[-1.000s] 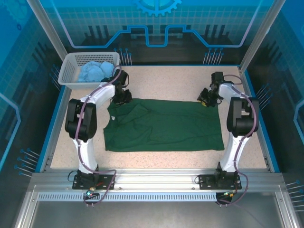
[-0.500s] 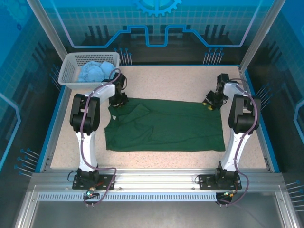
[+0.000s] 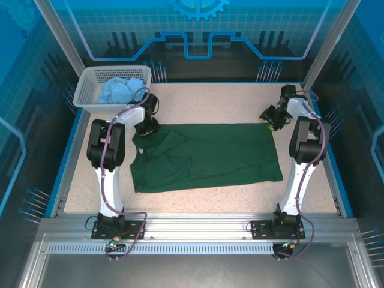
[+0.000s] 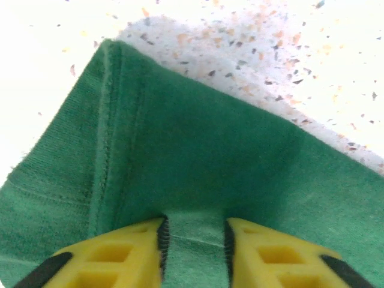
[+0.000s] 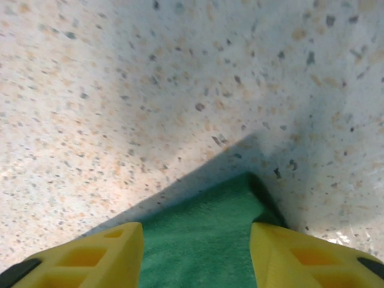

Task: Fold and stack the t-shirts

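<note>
The light blue t-shirt point(image 3: 117, 90) is half hidden by the basket point(image 3: 82, 96) (far left). The right gripper point(image 5: 197, 231) is spread over a dark green t-shirt point(image 3: 204, 156) corner; the left gripper point(image 4: 195, 223) is open over the same t-shirt.

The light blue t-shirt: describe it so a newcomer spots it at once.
At the far left corner of the speckled table sits a white lattice basket. The light blue t-shirt lies crumpled inside it, unlike the dark green t-shirt spread out on the table.
</note>
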`<action>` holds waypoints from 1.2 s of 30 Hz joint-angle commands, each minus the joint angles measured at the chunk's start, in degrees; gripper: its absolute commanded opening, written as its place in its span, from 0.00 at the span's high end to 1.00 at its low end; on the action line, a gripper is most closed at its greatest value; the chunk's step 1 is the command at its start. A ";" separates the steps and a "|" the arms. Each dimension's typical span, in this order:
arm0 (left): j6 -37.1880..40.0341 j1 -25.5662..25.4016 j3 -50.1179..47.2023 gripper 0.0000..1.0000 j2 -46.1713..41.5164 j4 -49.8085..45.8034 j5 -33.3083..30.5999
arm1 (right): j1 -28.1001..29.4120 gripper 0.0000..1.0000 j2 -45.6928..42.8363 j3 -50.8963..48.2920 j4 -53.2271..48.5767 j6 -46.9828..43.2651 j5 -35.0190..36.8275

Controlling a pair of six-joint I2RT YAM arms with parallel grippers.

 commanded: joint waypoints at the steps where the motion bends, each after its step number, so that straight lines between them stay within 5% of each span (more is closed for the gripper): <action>1: 0.60 0.77 4.07 0.59 -4.50 -2.61 4.09 | 1.40 0.44 -6.66 -0.18 4.41 -0.70 -3.11; 9: 3.85 -0.62 7.89 0.49 -4.94 0.42 31.00 | 9.23 0.42 -15.47 -5.10 9.31 -3.48 -10.95; 15: 3.70 -0.93 9.16 0.38 0.35 1.67 41.73 | 15.66 0.42 -17.94 -10.32 10.41 -4.20 -13.41; 26: 9.20 -0.58 10.94 0.37 5.02 1.04 43.92 | 18.39 0.43 -19.30 -14.05 10.32 -4.43 -15.79; 36: 10.79 -0.67 3.85 0.52 0.66 3.96 47.38 | 18.96 0.45 -19.24 -14.53 9.84 -4.80 -16.59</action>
